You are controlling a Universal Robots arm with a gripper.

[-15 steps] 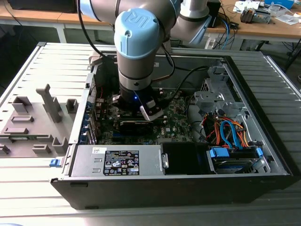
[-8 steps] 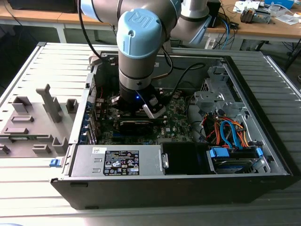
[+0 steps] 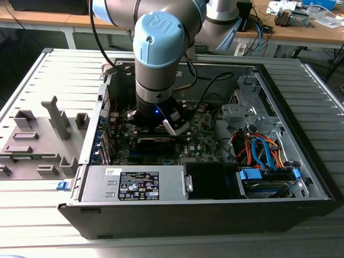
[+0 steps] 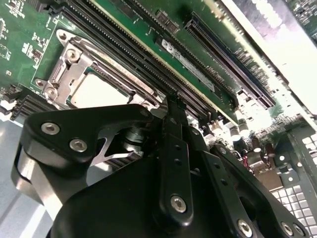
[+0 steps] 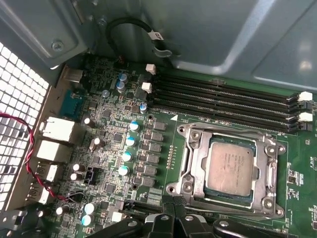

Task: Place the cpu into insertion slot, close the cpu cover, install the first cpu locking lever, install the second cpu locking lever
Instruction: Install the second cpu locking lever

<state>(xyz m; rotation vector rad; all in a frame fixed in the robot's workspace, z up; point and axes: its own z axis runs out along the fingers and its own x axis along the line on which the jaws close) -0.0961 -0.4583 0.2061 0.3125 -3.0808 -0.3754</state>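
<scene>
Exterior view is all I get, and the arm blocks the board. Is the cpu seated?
Observer: Yes. In the first wrist view the cpu lies flat in its socket, metal top up.
Operator: Cover?
Observer: The cover is down, framing the cpu.
Operator: Gripper?
Observer: The gripper is just off the cover's edge, fingers together, with nothing visible between them.

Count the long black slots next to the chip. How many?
4 slots, side by side just past the chip. More are partly hidden on the chip's other side.
</scene>
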